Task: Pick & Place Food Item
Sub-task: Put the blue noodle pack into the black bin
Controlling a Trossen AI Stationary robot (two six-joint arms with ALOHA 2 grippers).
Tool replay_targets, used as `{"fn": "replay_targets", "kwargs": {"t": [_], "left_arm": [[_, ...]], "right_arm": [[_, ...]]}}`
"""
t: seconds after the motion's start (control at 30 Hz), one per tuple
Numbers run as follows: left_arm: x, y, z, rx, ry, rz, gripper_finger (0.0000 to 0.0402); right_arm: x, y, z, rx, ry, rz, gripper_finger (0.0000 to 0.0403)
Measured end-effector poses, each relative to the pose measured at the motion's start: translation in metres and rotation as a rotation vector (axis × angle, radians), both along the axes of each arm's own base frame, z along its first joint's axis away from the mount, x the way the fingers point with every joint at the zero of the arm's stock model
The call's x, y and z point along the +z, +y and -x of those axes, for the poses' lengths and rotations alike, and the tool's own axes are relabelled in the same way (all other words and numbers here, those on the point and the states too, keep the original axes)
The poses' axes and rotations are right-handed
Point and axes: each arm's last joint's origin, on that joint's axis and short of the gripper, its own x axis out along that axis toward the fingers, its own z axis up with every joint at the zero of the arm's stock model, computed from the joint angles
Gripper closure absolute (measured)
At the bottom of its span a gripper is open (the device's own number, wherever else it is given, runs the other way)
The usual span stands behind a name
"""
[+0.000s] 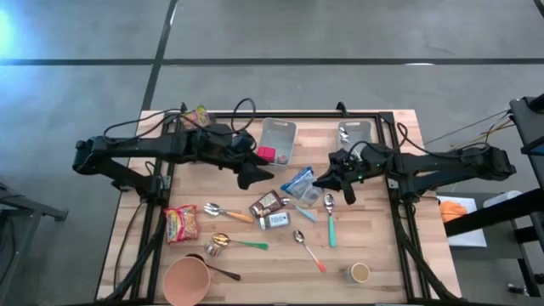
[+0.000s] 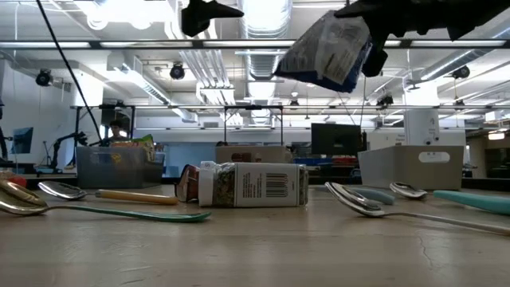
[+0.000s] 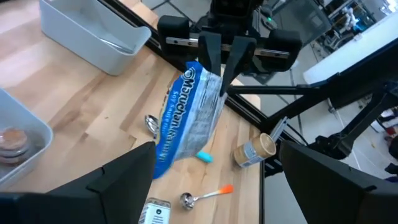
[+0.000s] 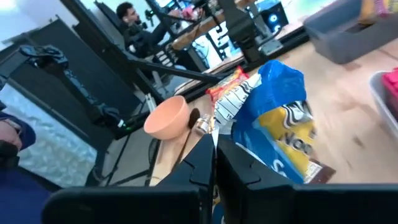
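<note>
A blue and white noodle packet (image 1: 297,180) hangs in the air over the middle of the table, and my right gripper (image 1: 326,179) is shut on it. The low view shows the packet (image 2: 327,52) high above the tabletop. My left gripper (image 1: 255,176) stands open just to the packet's left, touching nothing. In the left wrist view the packet (image 3: 186,115) hangs straight ahead between my left gripper's (image 3: 211,186) spread fingers, farther off. My right gripper pinches the packet's sealed end (image 3: 208,78) between its two fingers (image 3: 211,53). The fingers come nearly level from the table's right side. The packet hangs tilted below and ahead of them, lifted clear of the table, as the low view shows.
Two grey bins (image 1: 278,138) (image 1: 353,132) stand at the far edge, one with a pink item (image 1: 266,155) inside. Below the packet lie a brown packet (image 1: 265,202), a spice jar (image 1: 274,221) and several spoons. A red noodle packet (image 1: 181,223), pink bowl (image 1: 187,280) and small cup (image 1: 359,272) sit nearer.
</note>
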Motion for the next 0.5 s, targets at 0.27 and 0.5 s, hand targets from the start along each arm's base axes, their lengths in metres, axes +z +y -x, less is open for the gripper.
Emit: {"fn": "replay_targets", "kwargs": {"t": [0.27,0.5], "left_arm": [[0.004,0.000,-0.003,-0.043,-0.048,-0.088,0.0057],[0.014,-0.001,-0.006,-0.097,-0.166,-0.110,0.0058]], "right_arm": [[0.035,0.007,-0.030,0.122,-0.072,0.075,0.0395],[0.058,0.007,-0.056,0.191,0.020,0.163,0.0395]]}}
